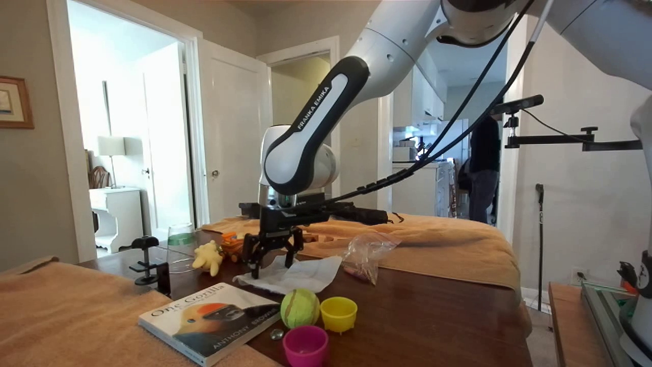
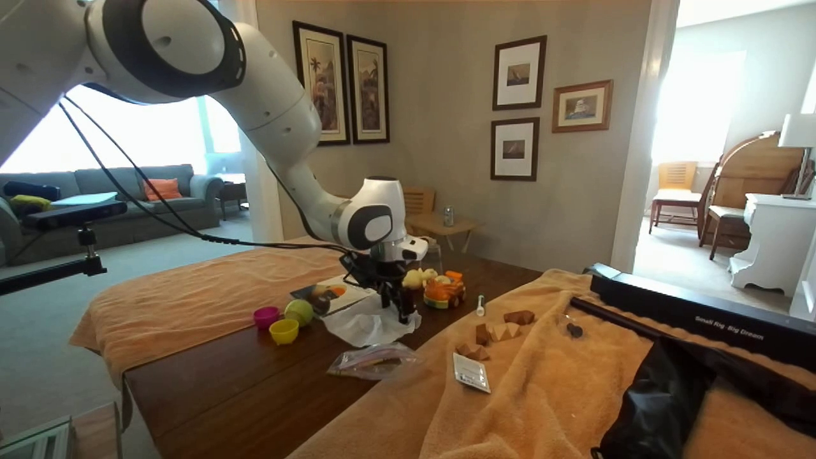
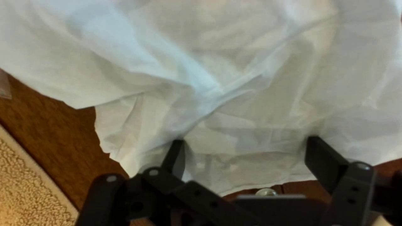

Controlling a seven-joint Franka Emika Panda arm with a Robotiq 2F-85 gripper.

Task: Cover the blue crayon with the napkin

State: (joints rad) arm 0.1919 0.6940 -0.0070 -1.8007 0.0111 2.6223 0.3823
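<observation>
The white crumpled napkin [image 1: 316, 272] lies spread on the dark wooden table and also shows in an exterior view [image 2: 357, 324]. It fills most of the wrist view [image 3: 226, 75]. My gripper [image 3: 246, 141] points down over the napkin with its fingers wide apart. Both fingertips are at the napkin's surface, close to one edge, with only flat napkin between them. The gripper also shows in both exterior views [image 1: 272, 270] [image 2: 395, 312]. No blue crayon shows in any view; I cannot tell whether it is under the napkin.
Around the napkin are a book [image 1: 209, 321], a tennis ball [image 1: 300, 308], a yellow cup [image 1: 338, 314], a pink cup [image 1: 305, 346] and a clear plastic bag [image 1: 369, 255]. A yellow toy [image 1: 208, 257], an orange toy vehicle [image 2: 444, 292] and a clear glass [image 1: 181, 250] stand beyond.
</observation>
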